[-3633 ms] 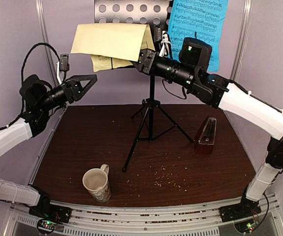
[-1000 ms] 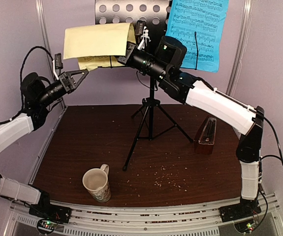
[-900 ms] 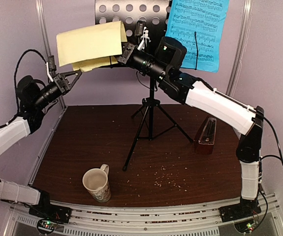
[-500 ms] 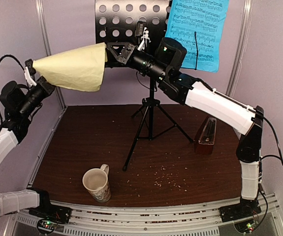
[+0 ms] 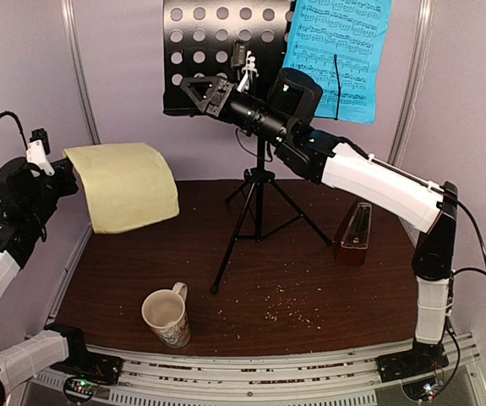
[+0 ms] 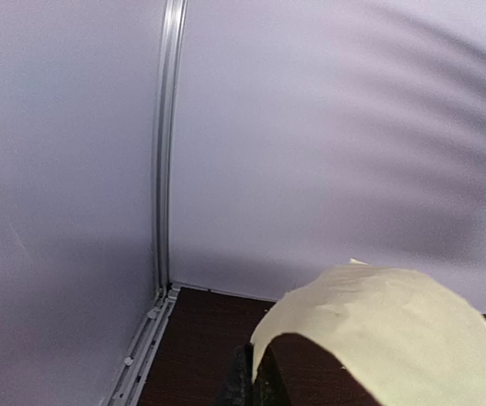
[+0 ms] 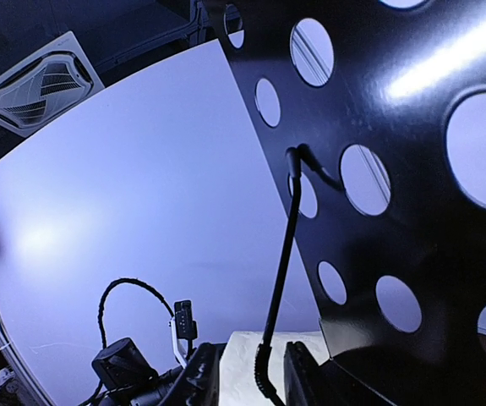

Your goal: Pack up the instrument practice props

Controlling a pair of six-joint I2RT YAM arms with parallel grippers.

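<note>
"Yellow sheet (image 5: 128, 186): location?"
"Left side, above the table (image 5: 310, 279), draped from the left gripper (image 6: 249, 385), whose jaws are clamped on it."
"Blue sheet (image 5: 340, 51)?"
"Far centre, on the right part of the black music stand (image 5: 226, 34)."
"Right gripper (image 5: 196, 89)?"
"At the stand's perforated plate; jaws apart, nothing between them."
"Metronome (image 5: 354, 235)?"
"Upright on the table, right side."
"Mug (image 5: 166, 317)?"
"Near left."

yellow sheet (image 5: 128, 186), blue sheet (image 5: 340, 55), black stand (image 5: 209, 42)
</note>
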